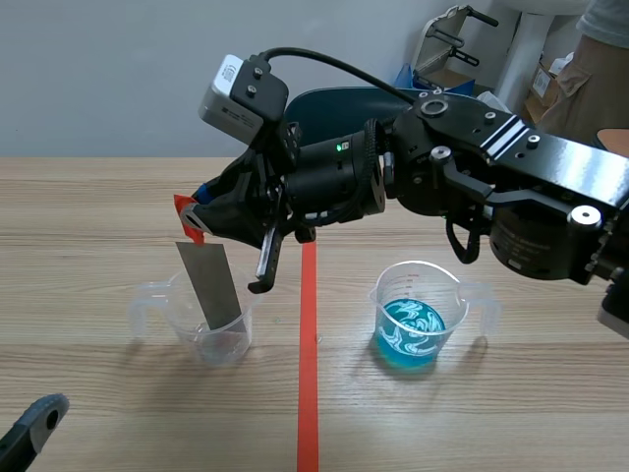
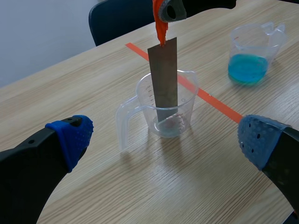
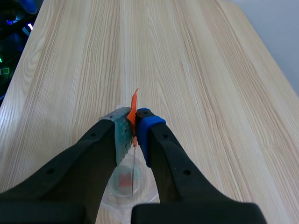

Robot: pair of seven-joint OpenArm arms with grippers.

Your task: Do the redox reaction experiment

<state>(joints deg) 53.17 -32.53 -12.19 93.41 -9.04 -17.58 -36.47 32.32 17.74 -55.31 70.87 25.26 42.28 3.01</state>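
A grey, flat metal strip (image 1: 211, 285) stands with its lower end inside a clear plastic measuring cup with a handle (image 1: 236, 339), at about 8 o'clock from the middle of the scene view. The strip leans, its top tipped toward 11 o'clock. An orange-red tab (image 1: 187, 211) sits at its upper end. The right gripper (image 3: 134, 126) has its two pads pinched together on that tab, straight above the cup. Its arm comes in from 3 o'clock and crosses past the middle.

A second clear plastic measuring cup (image 1: 418, 280) stands at 3 o'clock from the first and well apart from it. It holds blue liquid (image 1: 411, 329) in its lower part. The orange-red tape line (image 1: 308, 374) runs between the two cups, with bare wood on both sides of it.

The left gripper (image 2: 164, 140) waits low at 7 o'clock in the scene view. Its blue-padded fingers (image 2: 70, 137) are spread wide and hold nothing, and the strip's cup lies ahead of them.

The light wooden table (image 1: 491, 413) is bare from the cups toward 6 o'clock, and also toward 9 o'clock beyond the first cup's handle. Its far edge runs across at 12 o'clock, behind the right arm, where a dark teal chair back (image 1: 334, 103) rises.

Counted: two cups, one metal strip, one tab, one tape line, two grippers.
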